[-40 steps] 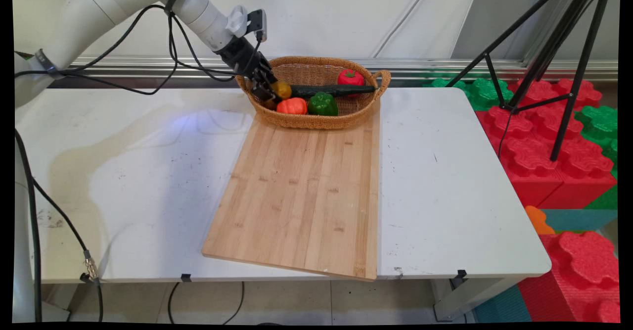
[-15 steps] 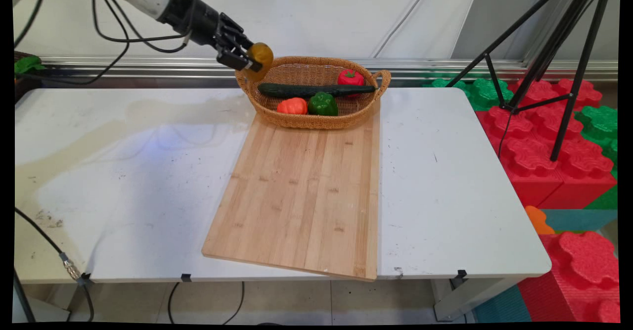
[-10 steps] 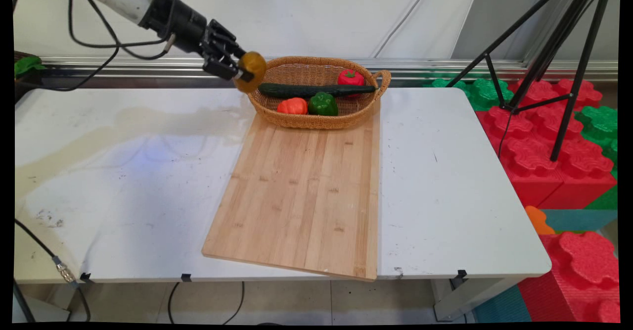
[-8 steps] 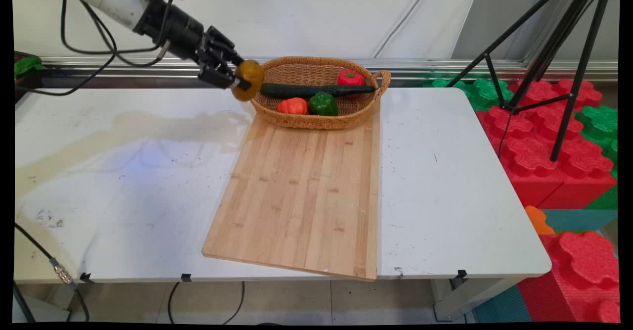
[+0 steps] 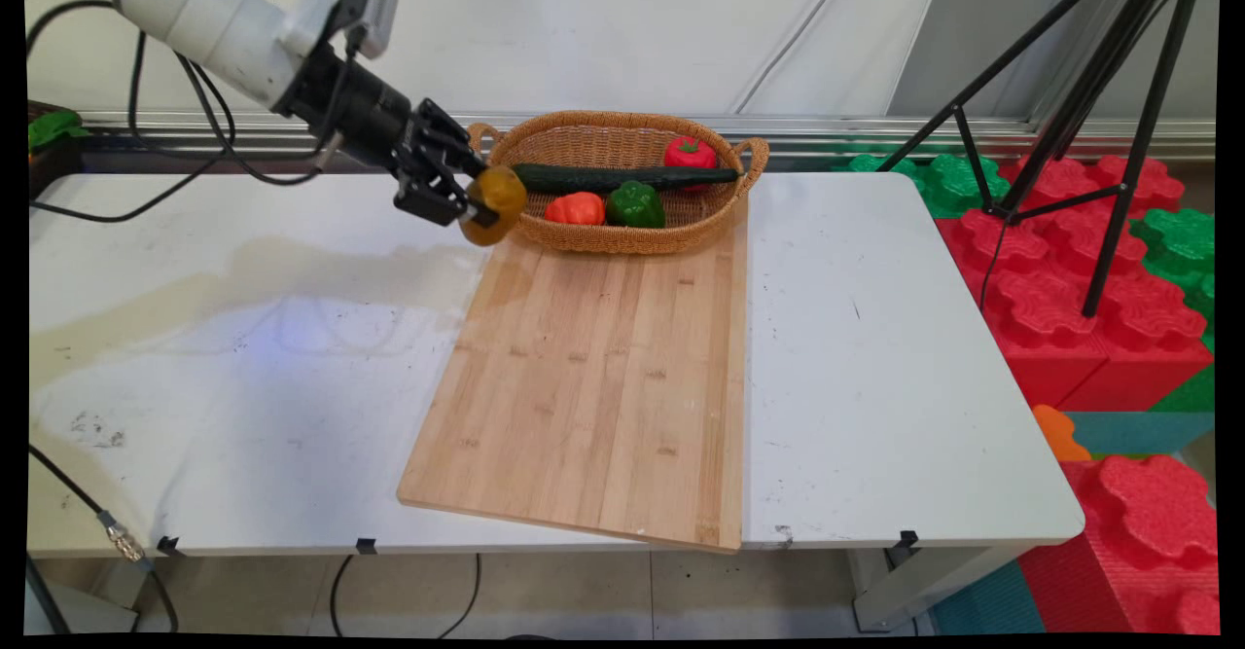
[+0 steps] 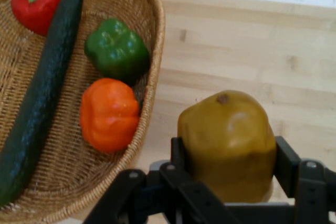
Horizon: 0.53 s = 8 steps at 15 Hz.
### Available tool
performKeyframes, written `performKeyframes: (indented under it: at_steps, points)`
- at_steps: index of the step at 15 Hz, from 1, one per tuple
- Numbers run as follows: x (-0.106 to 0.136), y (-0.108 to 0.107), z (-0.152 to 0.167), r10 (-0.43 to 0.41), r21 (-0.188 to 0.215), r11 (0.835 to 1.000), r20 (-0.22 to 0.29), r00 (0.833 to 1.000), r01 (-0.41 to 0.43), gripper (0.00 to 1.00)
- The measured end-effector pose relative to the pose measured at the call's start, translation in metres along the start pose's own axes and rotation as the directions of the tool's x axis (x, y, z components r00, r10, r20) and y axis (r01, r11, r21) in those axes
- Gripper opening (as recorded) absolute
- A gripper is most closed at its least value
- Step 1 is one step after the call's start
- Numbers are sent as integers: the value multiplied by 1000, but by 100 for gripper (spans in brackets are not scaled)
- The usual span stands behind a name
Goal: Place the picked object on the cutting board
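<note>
Clamping yellow pepper (image 6: 227,142) in gripper (image 6: 228,163)

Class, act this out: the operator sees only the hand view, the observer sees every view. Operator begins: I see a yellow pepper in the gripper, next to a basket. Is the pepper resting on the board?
Observer: No. The gripper holds the yellow pepper in the air at the board's far left corner.
Operator: Where does the basket stand?
Observer: The basket stands across the board's far end; the rest of the board is bare.
Operator: What is beside the table?
Observer: A black tripod stands off the table's right side, over red and green foam blocks.
</note>
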Motion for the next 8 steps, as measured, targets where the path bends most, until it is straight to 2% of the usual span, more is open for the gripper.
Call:
performKeyframes:
  at_steps: [8]
  points:
    - [-16, -4, 56, 25, 5, 1000, 87, 996, -25, 0]
